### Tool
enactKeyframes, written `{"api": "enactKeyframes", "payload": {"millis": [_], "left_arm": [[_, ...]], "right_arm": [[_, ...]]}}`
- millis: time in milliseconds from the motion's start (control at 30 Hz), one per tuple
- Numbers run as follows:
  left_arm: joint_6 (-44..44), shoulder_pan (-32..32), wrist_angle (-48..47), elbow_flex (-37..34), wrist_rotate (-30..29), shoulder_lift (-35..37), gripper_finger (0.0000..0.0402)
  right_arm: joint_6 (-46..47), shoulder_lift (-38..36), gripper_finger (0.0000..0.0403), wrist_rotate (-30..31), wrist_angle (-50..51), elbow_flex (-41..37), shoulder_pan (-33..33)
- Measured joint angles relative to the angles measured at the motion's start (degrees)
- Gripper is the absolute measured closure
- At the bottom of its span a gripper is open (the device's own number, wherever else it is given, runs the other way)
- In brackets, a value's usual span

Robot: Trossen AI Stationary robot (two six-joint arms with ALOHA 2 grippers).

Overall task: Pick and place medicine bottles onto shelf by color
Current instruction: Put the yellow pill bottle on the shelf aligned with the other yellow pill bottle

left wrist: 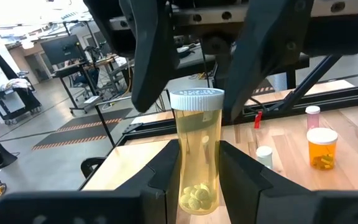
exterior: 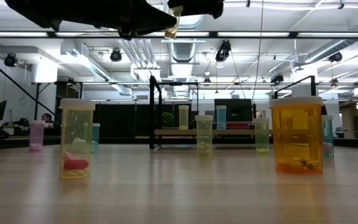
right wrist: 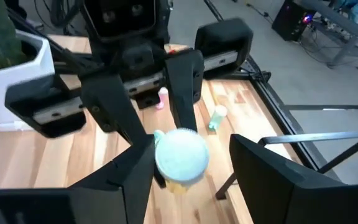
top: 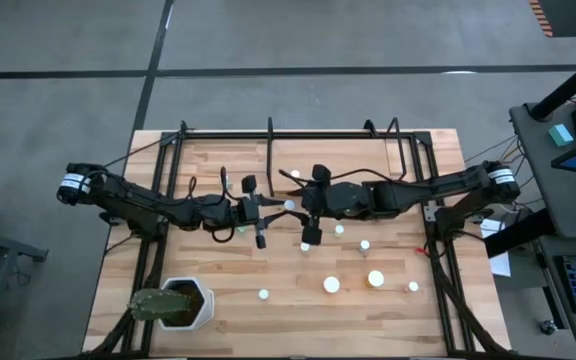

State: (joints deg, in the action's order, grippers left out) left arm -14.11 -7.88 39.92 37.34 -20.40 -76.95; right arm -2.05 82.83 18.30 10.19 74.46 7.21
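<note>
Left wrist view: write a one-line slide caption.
Left gripper holds a yellow bottle up to the right gripper.

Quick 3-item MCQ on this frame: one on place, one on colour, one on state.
1. Where is the pot?
A. at a table corner on the left arm's side
B. on the shelf
C. in the right claw

2. What colour is the bottle in the left claw?
A. pink
B. yellowish
C. teal

3. How is the right claw?
A. shut on an orange bottle
B. open around the held bottle's cap
C. out of view

Key: 1 A, the high view shows it there. 2 B, the left wrist view shows the clear yellow body. 3 B, the right wrist view shows a gap beside the cap.
</note>
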Motion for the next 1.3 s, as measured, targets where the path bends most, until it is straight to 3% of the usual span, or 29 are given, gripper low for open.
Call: {"api": "enactKeyframes", "payload": {"millis": [467,767,933,1133,1300], "left_arm": [[0.2,0.0,-0.1,0.1,-0.1,0.0,0.0326],[-0.1,0.0,0.1,0.2,-0.2,0.4,0.0257],[-3.3,0.0,-1.5,-0.2,-2.4,3.8,0.0217],[-6.3,0.0,-7.3,-0.4,-2.6,10.5,0.0204],[-6.7,0.0,-11.0,-1.1,-2.6,16.7,0.0203]], "right_arm": [[-0.1,0.0,0.0298,-0.3,0.4,0.0,0.0],[0.9,0.0,0.0290,-0.2,1.0,0.0,0.0],[3.3,0.0,0.0292,-0.2,6.4,2.1,-1.2],[4.5,0.0,0.0291,-0.2,14.4,5.1,-5.9],[1.3,0.0,0.0290,-1.8,17.8,6.6,-13.5]]}}
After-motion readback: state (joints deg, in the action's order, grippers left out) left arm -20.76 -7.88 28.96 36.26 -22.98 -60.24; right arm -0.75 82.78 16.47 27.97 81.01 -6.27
